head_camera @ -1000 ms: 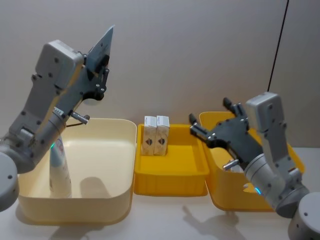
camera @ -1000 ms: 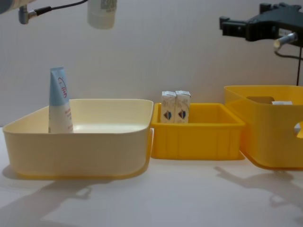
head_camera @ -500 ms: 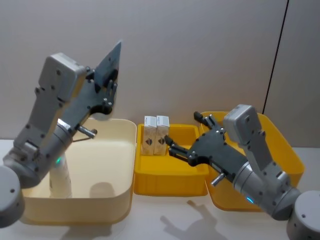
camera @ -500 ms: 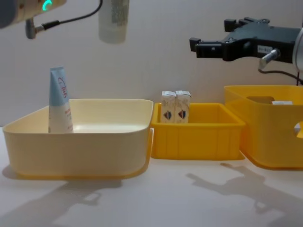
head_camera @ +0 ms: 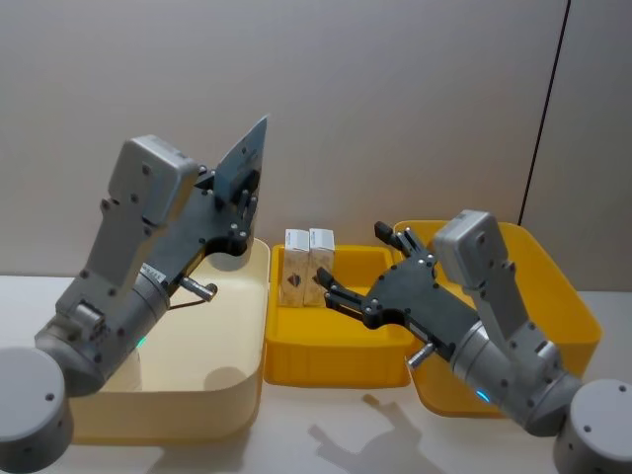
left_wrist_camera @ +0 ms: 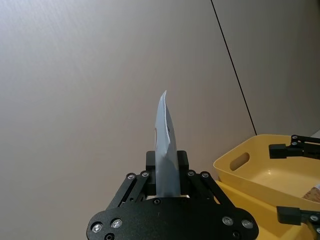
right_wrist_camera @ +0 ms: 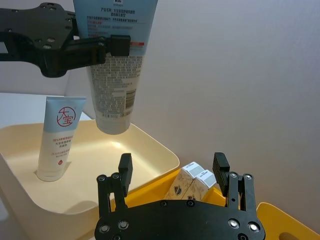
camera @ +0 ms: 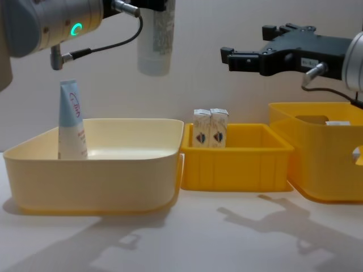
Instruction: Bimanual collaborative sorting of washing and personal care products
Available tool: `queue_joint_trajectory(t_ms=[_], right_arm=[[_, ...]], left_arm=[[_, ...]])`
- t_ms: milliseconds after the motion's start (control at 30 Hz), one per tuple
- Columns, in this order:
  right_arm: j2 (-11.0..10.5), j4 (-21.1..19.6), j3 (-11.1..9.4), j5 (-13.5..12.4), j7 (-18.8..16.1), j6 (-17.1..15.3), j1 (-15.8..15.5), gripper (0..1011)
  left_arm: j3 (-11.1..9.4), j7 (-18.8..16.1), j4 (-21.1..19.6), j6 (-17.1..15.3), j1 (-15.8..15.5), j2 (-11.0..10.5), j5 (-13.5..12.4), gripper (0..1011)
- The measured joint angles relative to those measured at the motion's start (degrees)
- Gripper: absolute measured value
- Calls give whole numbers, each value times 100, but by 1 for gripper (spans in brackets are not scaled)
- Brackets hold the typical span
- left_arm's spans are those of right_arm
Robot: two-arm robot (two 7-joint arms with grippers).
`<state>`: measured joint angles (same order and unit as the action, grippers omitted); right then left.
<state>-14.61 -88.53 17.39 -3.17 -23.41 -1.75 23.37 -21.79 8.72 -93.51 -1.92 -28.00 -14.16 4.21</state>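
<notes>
My left gripper (head_camera: 235, 200) is shut on a tall light-blue tube (head_camera: 244, 164), holding it upright in the air above the right part of the cream bin (head_camera: 233, 341). Its white lower end hangs down in the chest view as the held tube (camera: 155, 42). A second tube (camera: 70, 120) stands upright at the cream bin's left side. Two small white cartons (head_camera: 308, 265) stand side by side at the back left of the small yellow tray (head_camera: 336, 363). My right gripper (head_camera: 352, 261) hovers open over that tray, just right of the cartons, holding nothing.
A larger yellow bin (head_camera: 565, 298) stands at the right, against the small tray. The cream bin (camera: 91, 170) takes the left of the table. A plain wall rises close behind the bins. Bare tabletop lies in front of them.
My left arm has carried the held tube rightward, toward the cream bin's right side. My right gripper has swung left from above the large yellow bin to above the small tray, still open.
</notes>
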Motion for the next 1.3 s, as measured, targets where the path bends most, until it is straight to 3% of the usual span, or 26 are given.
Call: queue_joint_trajectory(t_ms=[267,667,1300], right_arm=[[44,33,47,-143,-28,-142,51,1001],[26,75,196,-510,-449,-761,195,1001],[149,400,472,-633,-622,-969,525,1001]], left_arm=[[-15,62,11,-36,25,54,-3,239],[-16,146,14,-57,67,121,-27,238],[10,288,-46,-170,135,222,-41,239]])
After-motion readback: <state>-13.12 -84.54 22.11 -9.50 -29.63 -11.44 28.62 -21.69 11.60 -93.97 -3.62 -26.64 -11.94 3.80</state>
